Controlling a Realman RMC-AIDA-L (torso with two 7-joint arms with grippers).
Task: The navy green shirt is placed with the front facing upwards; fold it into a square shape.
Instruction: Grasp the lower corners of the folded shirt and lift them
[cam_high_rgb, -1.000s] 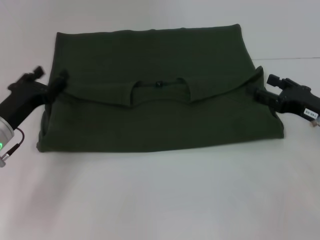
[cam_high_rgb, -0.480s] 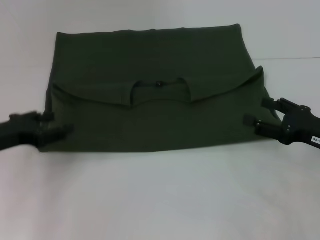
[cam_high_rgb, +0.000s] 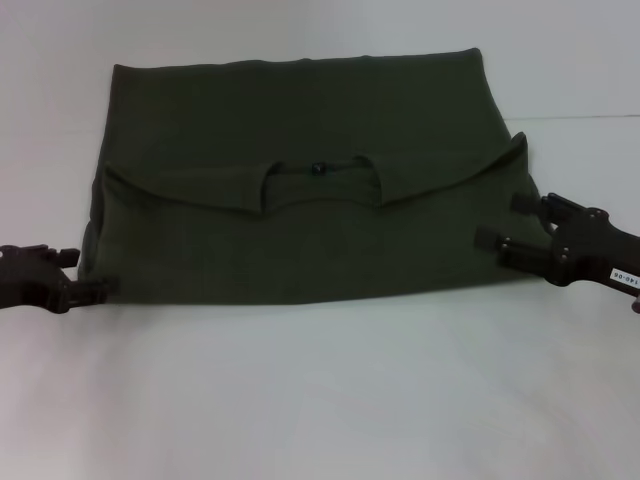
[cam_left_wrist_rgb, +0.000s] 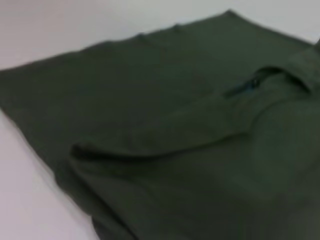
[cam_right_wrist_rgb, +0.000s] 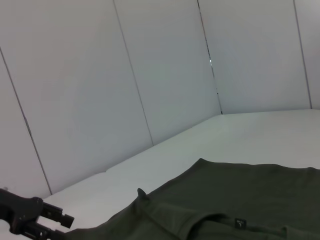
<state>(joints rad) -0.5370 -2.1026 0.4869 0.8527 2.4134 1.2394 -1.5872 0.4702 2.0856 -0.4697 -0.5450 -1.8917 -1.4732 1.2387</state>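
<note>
— Listing changes: left gripper (cam_high_rgb: 88, 273) and right gripper (cam_high_rgb: 508, 222), both spread, moved from shirt (cam_high_rgb: 300, 170) sides to near corners.
— Shirt: mid-table (cam_high_rgb: 320, 400), half-folded. Next fold likely.

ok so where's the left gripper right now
In the head view, the left gripper is low on the robot's left, at the near left corner of the shirt, fingers open.

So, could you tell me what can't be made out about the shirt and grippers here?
- The shirt: the part under the fold is hidden in every view.
- Neck label: too small to read in the head view.
- Left gripper: the fingers blend into the shirt's near left corner; grip unclear.
- Right gripper: arm cut off by the head view's edge.
</note>
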